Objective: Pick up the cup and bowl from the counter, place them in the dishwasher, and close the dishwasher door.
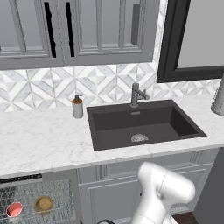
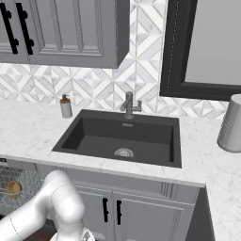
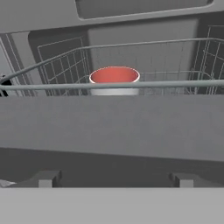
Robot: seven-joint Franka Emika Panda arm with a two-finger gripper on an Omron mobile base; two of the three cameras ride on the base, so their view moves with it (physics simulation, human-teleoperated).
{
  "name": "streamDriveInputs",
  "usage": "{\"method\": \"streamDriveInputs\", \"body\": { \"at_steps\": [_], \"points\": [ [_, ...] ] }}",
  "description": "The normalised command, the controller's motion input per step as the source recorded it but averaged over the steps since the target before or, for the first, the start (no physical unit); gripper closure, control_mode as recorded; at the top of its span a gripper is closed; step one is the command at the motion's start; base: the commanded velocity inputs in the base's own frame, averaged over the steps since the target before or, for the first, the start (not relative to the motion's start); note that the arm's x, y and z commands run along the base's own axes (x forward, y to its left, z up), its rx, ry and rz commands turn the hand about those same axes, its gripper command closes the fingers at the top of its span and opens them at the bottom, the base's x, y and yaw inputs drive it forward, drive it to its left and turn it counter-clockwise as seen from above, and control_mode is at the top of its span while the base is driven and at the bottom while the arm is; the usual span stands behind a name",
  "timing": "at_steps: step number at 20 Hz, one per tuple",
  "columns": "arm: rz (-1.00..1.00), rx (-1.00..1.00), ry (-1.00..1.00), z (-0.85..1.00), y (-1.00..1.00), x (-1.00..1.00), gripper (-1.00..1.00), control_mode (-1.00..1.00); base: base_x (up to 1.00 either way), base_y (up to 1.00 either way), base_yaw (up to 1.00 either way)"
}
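Red-lined cylindrical cup (image 3: 114,78) and round wooden bowl (image 1: 43,204) in grey wire rack (image 3: 65,65); gripper (image 3: 116,179) jaws wide, empty

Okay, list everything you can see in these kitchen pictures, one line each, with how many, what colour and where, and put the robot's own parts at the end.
cup: one, grey with salmon-red inside, upright in the dishwasher rack
bowl: one, golden-brown, in the same rack beside the cup
dishwasher: one, grey wire rack, dark top strip, under the counter left of the sink
counter: one, white marble-look, along the wall
sink: one, dark, sunken in the counter
faucet: one, grey, behind the sink
soap bottle: one, grey with brown pump, left of the sink
canister: one, grey, on the counter right of the sink
arm: one, white, in front of the lower cabinets
gripper: one, dark fingertips apart, open, holding nothing, facing the rack
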Motion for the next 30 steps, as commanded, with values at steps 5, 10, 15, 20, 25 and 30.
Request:
{"method": "streamDriveInputs", "body": {
  "at_steps": [5,10,15,20,25,30],
  "points": [
    [-0.09,-0.12,-0.21,-0.74,0.0,0.87,-1.0,-1.0,0.0,0.0,0.0],
    [-0.13,-0.1,-0.22,-0.79,-0.01,0.99,-1.0,-1.0,0.0,0.0,0.0],
    [-0.19,-0.09,-0.21,-1.0,-0.08,1.0,-1.0,-1.0,0.0,0.0,0.0],
    [-0.19,-0.07,-0.23,-1.0,-0.11,1.0,-1.0,-1.0,0.0,0.0,0.0],
    [-0.19,-0.04,-0.25,-1.0,-0.13,1.0,-1.0,-1.0,0.0,0.0,0.0],
    [-0.18,-0.04,-0.25,-0.98,-0.12,1.0,-1.0,-1.0,0.0,0.0,0.0]
  ]
}}
